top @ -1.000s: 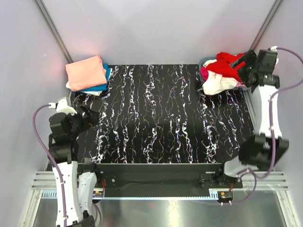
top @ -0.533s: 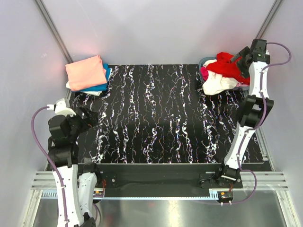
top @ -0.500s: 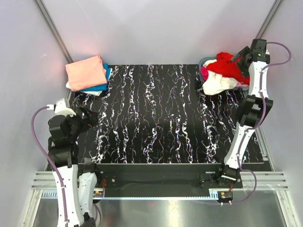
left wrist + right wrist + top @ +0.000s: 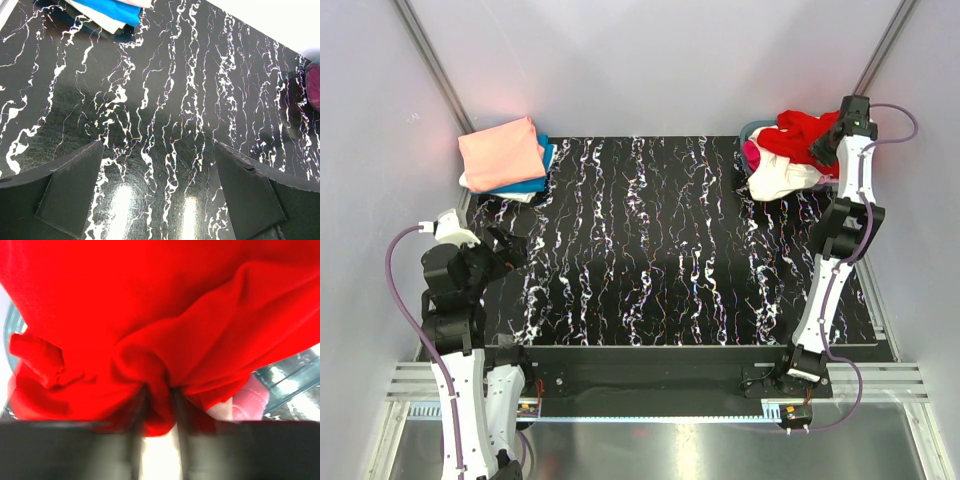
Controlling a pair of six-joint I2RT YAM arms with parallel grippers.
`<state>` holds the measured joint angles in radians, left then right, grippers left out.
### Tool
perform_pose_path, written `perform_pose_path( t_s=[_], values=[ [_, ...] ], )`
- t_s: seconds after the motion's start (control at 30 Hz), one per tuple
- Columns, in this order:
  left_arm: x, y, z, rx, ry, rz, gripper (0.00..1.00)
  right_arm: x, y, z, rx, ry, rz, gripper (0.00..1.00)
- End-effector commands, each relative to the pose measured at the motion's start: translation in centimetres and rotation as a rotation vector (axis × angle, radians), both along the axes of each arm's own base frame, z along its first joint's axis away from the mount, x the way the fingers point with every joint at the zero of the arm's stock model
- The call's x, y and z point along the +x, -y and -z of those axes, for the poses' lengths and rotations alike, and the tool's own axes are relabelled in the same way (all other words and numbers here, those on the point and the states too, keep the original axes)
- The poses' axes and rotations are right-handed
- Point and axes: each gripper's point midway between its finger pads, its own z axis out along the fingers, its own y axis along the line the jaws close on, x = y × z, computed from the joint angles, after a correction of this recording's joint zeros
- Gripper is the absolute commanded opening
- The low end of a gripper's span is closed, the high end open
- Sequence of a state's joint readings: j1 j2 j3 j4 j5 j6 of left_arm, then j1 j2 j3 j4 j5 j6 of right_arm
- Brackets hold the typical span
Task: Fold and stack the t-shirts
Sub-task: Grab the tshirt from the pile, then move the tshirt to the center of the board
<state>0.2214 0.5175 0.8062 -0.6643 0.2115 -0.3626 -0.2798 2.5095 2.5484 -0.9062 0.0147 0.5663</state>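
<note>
A bright red t-shirt [image 4: 798, 135] lies on top of the heap in the basket [image 4: 750, 131] at the back right, over a cream one [image 4: 782, 178] and a magenta one [image 4: 751, 155]. My right gripper [image 4: 838, 132] is stretched out over that heap. In the right wrist view it [image 4: 159, 395] is shut on a fold of the red t-shirt [image 4: 150, 305]. Folded t-shirts are stacked at the back left, salmon-pink [image 4: 500, 152] over blue [image 4: 528, 184]. My left gripper [image 4: 507, 250] hangs open over the left of the table [image 4: 165, 100], with nothing between its fingers [image 4: 70, 190].
The grey-blue basket stands against the right wall at the table's back corner. Slanted metal posts [image 4: 430, 60] run up both side walls. The blue t-shirt's edge [image 4: 117, 9] and a bit of magenta cloth [image 4: 314, 85] show at the edges of the left wrist view.
My right arm has stretched out to the basket and its gripper has gone from open to shut on the red t-shirt. The left arm has barely moved.
</note>
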Motion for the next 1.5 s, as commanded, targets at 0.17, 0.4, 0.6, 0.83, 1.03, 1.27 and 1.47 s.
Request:
perform_pose_path(
  t_s=[0.17, 0.4, 0.6, 0.83, 1.03, 1.27, 1.47],
  values=[
    [0.0, -0.3, -1.6, 0.028, 0.056, -0.010, 0.99, 0.3, 0.0, -6.9, -0.045, 0.131, -0.021, 0.00],
    [-0.1, -0.5, -1.6, 0.032, 0.058, -0.020, 0.99, -3.2, -8.1, -22.1, -0.106, 0.368, -0.187, 0.00],
    [0.1, -0.9, -1.3, 0.035, 0.038, -0.040, 0.99, -11.8, -19.7, -34.8, -0.089, 0.627, -0.412, 0.00],
    [0.2, -1.1, -1.1, 0.035, 0.027, -0.047, 0.99, -15.4, -20.5, -32.3, -0.021, 0.544, -0.453, 0.01],
    [0.2, -1.3, -0.9, 0.039, 0.014, -0.056, 0.99, -17.0, -22.2, -13.2, 0.151, 0.029, -0.529, 1.00],
    [1.0, 0.0, 0.2, 0.022, -0.029, 0.014, 0.99, -22.7, -20.2, -9.4, 0.087, -0.032, -0.436, 1.00],
    [1.0, 4.0, 2.2, 0.035, -0.162, 0.113, 0.99, -27.7, -23.8, -8.1, 0.153, -0.020, -0.542, 0.97]
  ],
)
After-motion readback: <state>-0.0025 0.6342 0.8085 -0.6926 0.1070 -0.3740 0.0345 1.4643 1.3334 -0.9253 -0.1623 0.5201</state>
